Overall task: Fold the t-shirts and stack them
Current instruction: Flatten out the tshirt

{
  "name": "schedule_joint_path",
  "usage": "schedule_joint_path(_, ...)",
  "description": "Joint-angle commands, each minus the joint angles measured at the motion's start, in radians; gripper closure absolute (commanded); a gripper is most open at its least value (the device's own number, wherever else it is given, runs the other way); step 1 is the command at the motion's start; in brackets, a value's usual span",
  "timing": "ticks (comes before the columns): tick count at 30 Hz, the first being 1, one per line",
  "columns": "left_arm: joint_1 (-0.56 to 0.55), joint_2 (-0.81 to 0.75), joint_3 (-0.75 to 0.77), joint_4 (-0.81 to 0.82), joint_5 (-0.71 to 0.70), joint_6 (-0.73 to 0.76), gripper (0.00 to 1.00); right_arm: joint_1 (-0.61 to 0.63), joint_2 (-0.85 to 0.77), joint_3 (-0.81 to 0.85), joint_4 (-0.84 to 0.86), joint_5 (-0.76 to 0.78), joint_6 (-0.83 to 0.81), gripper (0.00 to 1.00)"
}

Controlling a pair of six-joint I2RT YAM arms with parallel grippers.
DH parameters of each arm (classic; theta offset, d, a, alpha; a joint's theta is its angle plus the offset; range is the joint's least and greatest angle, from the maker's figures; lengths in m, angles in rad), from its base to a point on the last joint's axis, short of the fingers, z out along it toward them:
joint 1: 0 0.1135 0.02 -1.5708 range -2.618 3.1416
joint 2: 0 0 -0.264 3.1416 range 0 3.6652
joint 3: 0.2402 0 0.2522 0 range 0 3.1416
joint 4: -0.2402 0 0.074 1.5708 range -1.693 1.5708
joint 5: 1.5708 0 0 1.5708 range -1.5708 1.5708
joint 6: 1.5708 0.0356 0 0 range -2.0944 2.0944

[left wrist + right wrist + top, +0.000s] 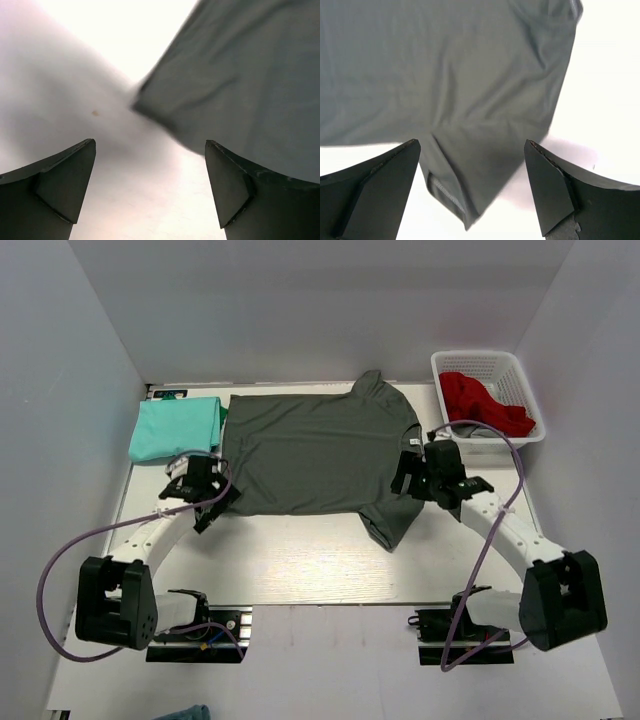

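The dark grey t-shirt (pixel 315 455) lies spread flat across the middle of the table, its neck toward the right. A mint-green t-shirt (pixel 175 428) sits folded at the back left, just beside it. My left gripper (pixel 210 492) hovers open at the grey shirt's near-left corner; in the left wrist view that gripper (pixel 150 145) holds nothing and the corner (pixel 235 85) lies ahead to the right. My right gripper (pixel 418 476) is open over the shirt's right edge. The right wrist view shows it (pixel 472 145) above the near sleeve (pixel 470 165), not touching.
A white basket (pixel 452 368) with a red cloth (pixel 485 405) in it stands at the back right. White walls close in the table (pixel 300 560) on three sides. Both arms' purple cables loop out to the sides.
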Motion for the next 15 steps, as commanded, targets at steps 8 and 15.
schedule_joint_path(8,0.059,0.106,-0.087,0.112,0.083,-0.117,0.00,0.010,-0.120,-0.133,-0.018,-0.032,0.035,0.10)
schedule_joint_path(15,0.086,0.091,-0.116,0.153,0.094,-0.126,0.03,0.016,-0.110,-0.155,-0.043,-0.035,0.027,0.10)
